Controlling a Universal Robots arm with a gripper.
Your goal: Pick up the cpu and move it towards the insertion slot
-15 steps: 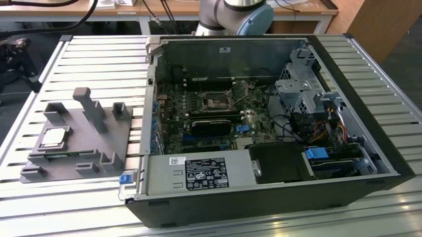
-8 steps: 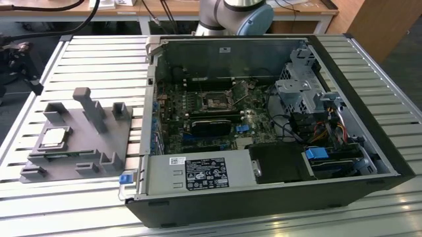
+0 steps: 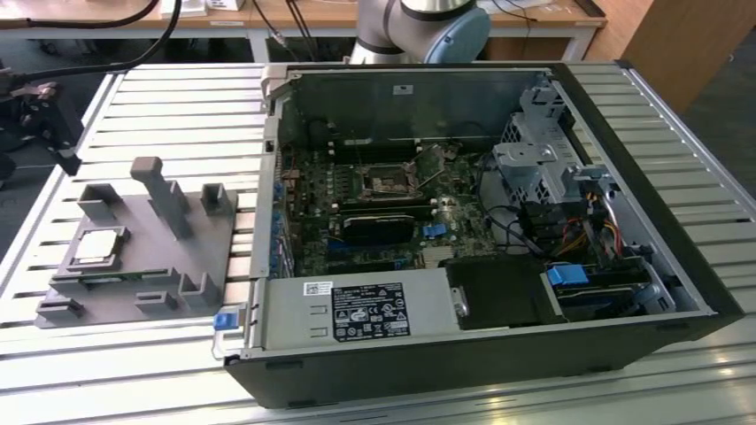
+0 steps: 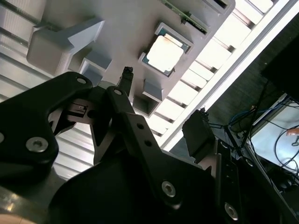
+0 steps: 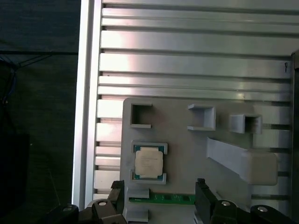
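Black end effector (image 5: 160,189), fingers apart and empty, hangs above the cpu (image 5: 149,163).

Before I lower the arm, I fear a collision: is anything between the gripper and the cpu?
Nothing visible: the cpu lies uncovered in its grey holder, the open gripper apart from it.

Hand (image 5: 159,188) partly beyond both wrist views

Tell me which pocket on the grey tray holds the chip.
The square-framed pocket beside the green memory stick: the chip lies in it; the other pockets sit empty.
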